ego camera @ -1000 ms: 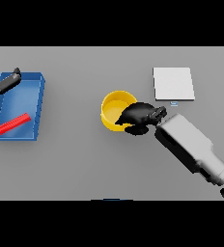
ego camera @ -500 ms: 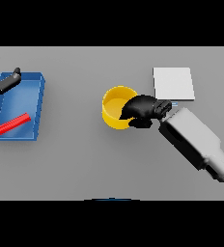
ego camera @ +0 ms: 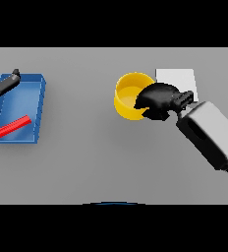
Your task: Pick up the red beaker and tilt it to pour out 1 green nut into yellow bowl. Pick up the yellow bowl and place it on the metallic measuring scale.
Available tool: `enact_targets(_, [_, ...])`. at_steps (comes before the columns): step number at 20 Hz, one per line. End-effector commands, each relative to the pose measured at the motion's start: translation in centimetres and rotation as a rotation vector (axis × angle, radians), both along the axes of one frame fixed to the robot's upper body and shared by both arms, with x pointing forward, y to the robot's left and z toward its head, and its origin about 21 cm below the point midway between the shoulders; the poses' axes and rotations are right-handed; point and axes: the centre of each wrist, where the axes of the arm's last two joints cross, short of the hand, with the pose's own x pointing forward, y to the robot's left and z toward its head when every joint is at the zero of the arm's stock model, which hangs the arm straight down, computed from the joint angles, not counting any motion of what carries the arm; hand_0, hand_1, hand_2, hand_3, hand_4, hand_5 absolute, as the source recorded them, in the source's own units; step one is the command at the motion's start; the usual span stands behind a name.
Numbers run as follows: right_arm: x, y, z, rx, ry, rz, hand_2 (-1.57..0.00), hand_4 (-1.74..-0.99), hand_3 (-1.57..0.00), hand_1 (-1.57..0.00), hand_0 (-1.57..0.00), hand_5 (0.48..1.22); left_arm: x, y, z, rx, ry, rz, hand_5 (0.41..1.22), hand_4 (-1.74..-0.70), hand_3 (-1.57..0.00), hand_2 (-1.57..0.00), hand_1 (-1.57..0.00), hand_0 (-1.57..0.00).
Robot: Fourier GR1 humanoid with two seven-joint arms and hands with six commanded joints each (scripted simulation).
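Note:
The yellow bowl (ego camera: 128, 96) is held off the table, right of centre, with my right hand (ego camera: 157, 100) shut on its right rim. Just to the right, partly behind the hand, lies the pale square measuring scale (ego camera: 181, 81). A red beaker (ego camera: 9, 128) lies on its side in the blue tray (ego camera: 33, 106) at the far left. My left hand (ego camera: 3, 84) hovers over the tray's back left corner, fingers relaxed and holding nothing. I see no green nut.
The blue tray sits at the table's left edge. My right forearm (ego camera: 212, 135) runs from the lower right up to the bowl.
My right hand has carried the yellow bowl up and to the right, closer to the scale. The left hand and the beaker have stayed put.

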Motion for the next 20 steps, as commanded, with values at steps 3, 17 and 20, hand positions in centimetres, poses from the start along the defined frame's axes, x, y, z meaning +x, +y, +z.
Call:
enact_targets(3, [0.8, -1.2, 1.4, -0.007, -0.055, -0.001, -1.57, -1.719, -1.26, -1.57, -1.57, 1.22, -0.2, 0.1, 0.5, 0.012, -0.009, -0.012, 0.73, -0.8, 0.0, 0.0, 0.0, 0.0])
enact_targets(17, [6.7, -8.8, 0.3, -0.001, -0.126, -0.317, -1.57, -1.72, -1.17, -1.57, -1.57, 1.221, -0.8, -0.3, 0.8, 0.014, 0.027, 0.029, 0.774, -0.83, 0.0, 0.0, 0.0, 0.0])
enact_targets(20, [7.2, -10.8, -1.2, -0.008, -0.107, -0.362, -1.57, -1.722, -1.23, -1.57, -1.57, 1.221, -0.7, -0.5, 0.7, 0.02, 0.032, 0.04, 0.763, -0.82, 0.0, 0.0, 0.0, 0.0])
